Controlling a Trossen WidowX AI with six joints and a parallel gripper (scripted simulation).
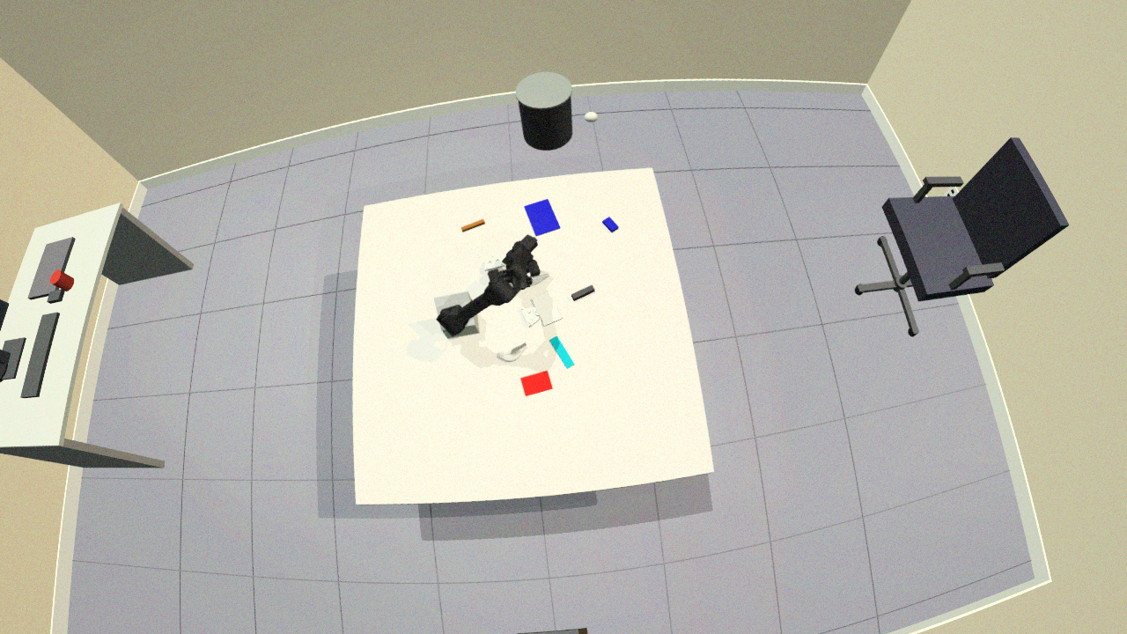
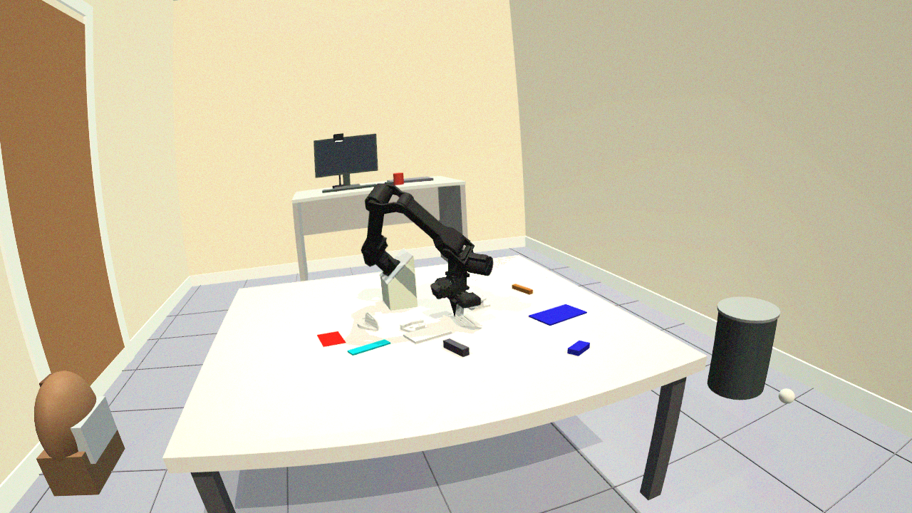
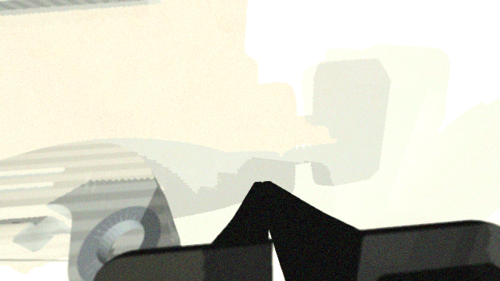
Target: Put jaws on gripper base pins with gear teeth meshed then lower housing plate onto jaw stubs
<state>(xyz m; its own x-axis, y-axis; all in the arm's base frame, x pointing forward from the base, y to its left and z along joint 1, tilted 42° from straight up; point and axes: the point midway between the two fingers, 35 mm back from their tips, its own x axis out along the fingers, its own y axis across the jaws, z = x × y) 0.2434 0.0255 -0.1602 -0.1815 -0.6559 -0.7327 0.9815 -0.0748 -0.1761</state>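
Tabletop (image 1: 433, 441) (image 2: 382, 408) (image 3: 117, 78) bears a pale part (image 1: 541, 278) (image 2: 469, 318) (image 3: 117, 168) near the hand (image 1: 528, 279) (image 2: 454, 311) (image 3: 262, 183).

A matte-black, six-jointed robot arm (image 1: 501, 290) (image 2: 428, 219) has slim straight links and chunky rounded joint housings, including a stubby cylindrical one. Its black end effector (image 2: 454, 313) (image 3: 262, 190) has tapered, wedge-like fingertips and broad, round-cornered dark-grey plates.
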